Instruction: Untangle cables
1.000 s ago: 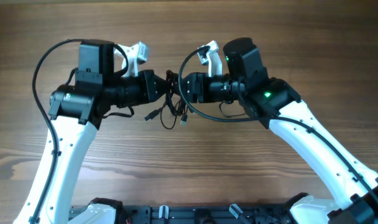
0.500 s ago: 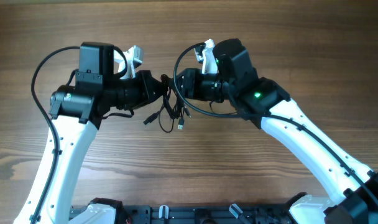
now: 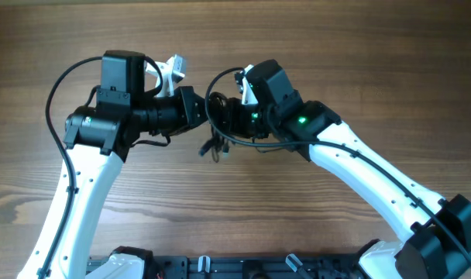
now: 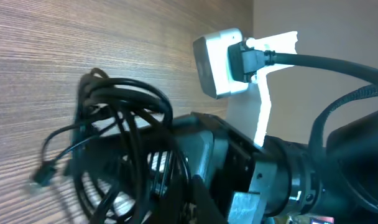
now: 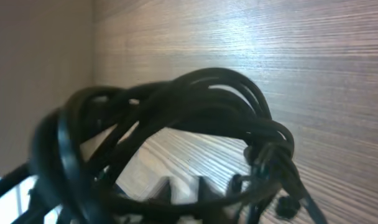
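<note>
Over the table, the left gripper and right gripper meet near the middle. The cables hang between them, left gripper at their 9 o'clock, right at 3. They are one knotted clump, none free yet. I cannot tell if the fingers pinch.

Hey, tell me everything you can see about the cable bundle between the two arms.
The cables are thin, glossy black cords, looped and crossed over one another into a tangle. The left wrist view shows overlapping loops and a small dark plug on a loose end. The bundle sits above the wooden table between the left gripper and the right gripper, with loose strands trailing out. The fingers are hidden, so the exact grip is unclear.
</note>
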### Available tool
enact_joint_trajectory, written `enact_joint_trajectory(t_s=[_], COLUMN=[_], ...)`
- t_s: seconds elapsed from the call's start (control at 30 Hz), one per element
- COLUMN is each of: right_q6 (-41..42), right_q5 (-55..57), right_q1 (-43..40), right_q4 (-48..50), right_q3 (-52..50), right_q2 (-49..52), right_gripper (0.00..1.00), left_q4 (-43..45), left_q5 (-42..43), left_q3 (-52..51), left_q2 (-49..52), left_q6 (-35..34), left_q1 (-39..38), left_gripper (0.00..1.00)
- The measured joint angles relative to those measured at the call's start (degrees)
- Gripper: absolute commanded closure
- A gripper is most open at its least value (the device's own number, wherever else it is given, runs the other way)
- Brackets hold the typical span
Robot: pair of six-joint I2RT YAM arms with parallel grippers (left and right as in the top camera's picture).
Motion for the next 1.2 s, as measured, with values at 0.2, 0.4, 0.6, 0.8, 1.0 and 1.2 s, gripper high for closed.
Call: enact_joint_trajectory(t_s=[0.2,0.4,0.6,0.8,1.0,1.2], right_q6=[-3.8,-4.5,-3.1,-4.9,-8.5,-10.4], right_q5=[-0.6,-10.9,-20.3,-7.1,-0.5,-2.4], right_q1=[-5.5,-11.7,-17.7,-20.2,-19.4,-16.5], right_q4=[-0.7,-0.8,-2.4,-16.6,-21.2,-21.4], right_q3=[0.0,0.0,0.0,0.0,0.0,0.0], right_q2=[-2.2,-15.9,-22.7,-22.0,-20.4,-20.4], right_gripper=[0.96,0.96,0.96,0.96,0.96,0.96], left_q4=[-5.1,-8.6,-8.8,-8.7,-8.5,-6.6], left_q5=[-10.1,-23.5,-35.6,-38.9,-36.8,-22.9], left_q3=[0.1,0.2,0.3,0.4,0.4,0.4], left_q2=[0.0,0.0,0.0,0.2,0.3,0.3], left_q6=[0.7,1.6,4.0,10.2,16.3,21.6], left_q1=[-0.2,-0.5,-0.5,-0.5,-0.5,-0.4], left_gripper=[0.96,0.96,0.96,0.96,0.45,0.28])
